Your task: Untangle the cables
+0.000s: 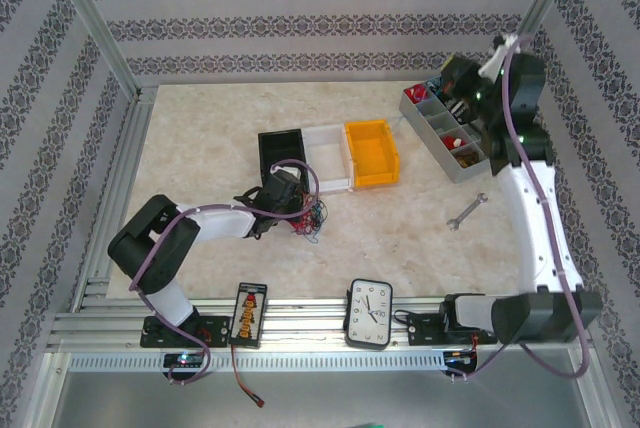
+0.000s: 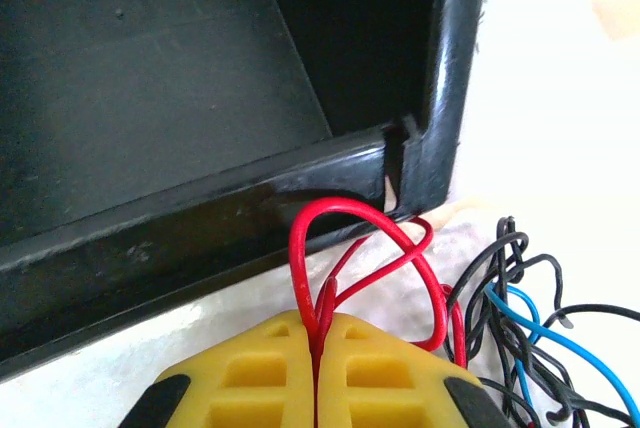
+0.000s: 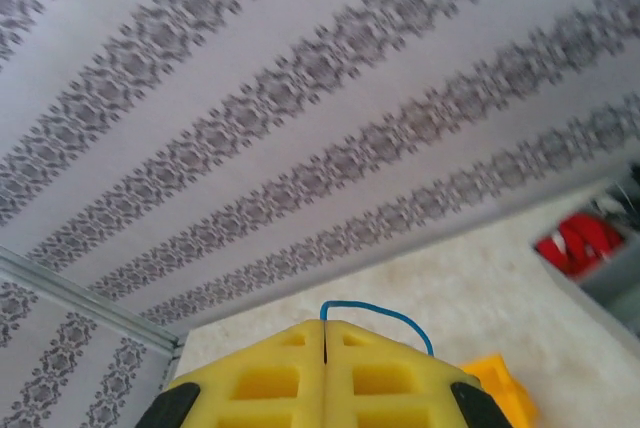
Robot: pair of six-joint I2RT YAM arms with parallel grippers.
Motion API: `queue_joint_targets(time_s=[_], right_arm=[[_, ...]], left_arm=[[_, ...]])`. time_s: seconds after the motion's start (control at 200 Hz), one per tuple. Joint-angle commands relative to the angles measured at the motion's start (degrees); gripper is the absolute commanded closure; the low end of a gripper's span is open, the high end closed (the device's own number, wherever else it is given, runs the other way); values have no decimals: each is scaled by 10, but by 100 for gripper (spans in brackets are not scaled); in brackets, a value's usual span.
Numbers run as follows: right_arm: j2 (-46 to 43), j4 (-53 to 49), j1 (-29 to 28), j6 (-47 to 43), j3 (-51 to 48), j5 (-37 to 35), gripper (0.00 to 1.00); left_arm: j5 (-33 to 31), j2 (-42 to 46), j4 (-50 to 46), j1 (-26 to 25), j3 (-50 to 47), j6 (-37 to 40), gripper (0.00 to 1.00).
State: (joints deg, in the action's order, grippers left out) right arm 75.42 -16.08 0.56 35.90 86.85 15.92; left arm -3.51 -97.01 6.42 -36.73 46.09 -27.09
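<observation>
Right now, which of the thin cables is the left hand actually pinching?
The red cable: its loop rises from the shut left hand, beside the black bin. The blue cable and black cables lie loose to its right.

Black bin (image 1: pixel 280 146), white bin (image 1: pixel 328 153) and yellow bin (image 1: pixel 372 155) wall off mid-table, cables (image 1: pixel 312 216) crowd the black bin's near side, while bare tabletop (image 1: pixel 400 248) around the wrench (image 1: pixel 466 211) is passable.

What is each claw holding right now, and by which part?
Left claw pinches a red cable at the foot of its loop. Right claw pinches a blue cable at a bend.
</observation>
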Motion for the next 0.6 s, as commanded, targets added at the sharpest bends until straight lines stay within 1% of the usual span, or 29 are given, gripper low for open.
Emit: queue_joint_targets(time_s=[0.0, 0.105, 0.145, 0.29, 0.49, 0.595], right_arm=[[58, -20, -3, -31, 84, -16, 100], [115, -22, -6, -38, 140, -16, 100], [132, -18, -6, -43, 154, -4, 100], [162, -15, -25, -73, 186, 11, 100], [156, -31, -72, -143, 173, 5, 100], [149, -37, -98, -173, 154, -24, 100]], left_arm=[[9, -18, -11, -3, 15, -19, 100], [0, -11, -14, -3, 11, -26, 100], [-1, -9, -10, -3, 8, -27, 100], [-7, -13, -16, -3, 11, -31, 100], [4, -30, -25, -3, 30, -30, 100], [8, -34, -26, -3, 34, -28, 100]])
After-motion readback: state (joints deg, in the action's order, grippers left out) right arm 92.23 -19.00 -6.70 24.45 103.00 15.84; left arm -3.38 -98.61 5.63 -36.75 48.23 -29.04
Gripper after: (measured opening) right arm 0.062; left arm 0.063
